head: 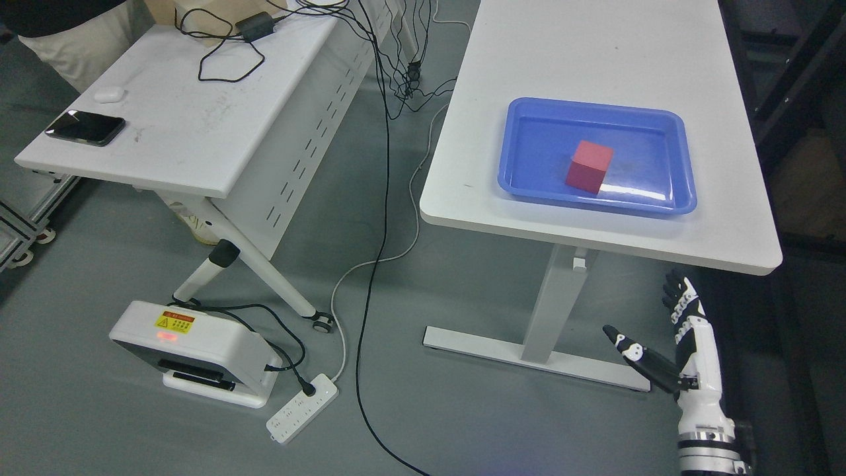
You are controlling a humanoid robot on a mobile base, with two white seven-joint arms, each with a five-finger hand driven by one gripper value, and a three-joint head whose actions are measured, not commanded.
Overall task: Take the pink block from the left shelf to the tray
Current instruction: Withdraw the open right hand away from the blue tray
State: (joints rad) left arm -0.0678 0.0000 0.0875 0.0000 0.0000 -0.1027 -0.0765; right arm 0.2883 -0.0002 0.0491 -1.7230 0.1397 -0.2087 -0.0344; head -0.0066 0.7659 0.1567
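A pink-red block (588, 166) lies inside the blue tray (529, 188) on the white table (595, 53) at the right. My right hand (667, 330) hangs low at the lower right, below the table's front edge and well apart from the tray. Its fingers (681, 297) are spread and hold nothing. The left arm does not show. A dark metal shelf is at the right edge of the picture.
A second white table (198, 125) at the left carries a black phone (84, 127), a small white case (109, 94) and a power adapter (254, 25) with cables. On the grey floor lie a white device (192, 350), a power strip (303, 407) and loose cables (380, 198).
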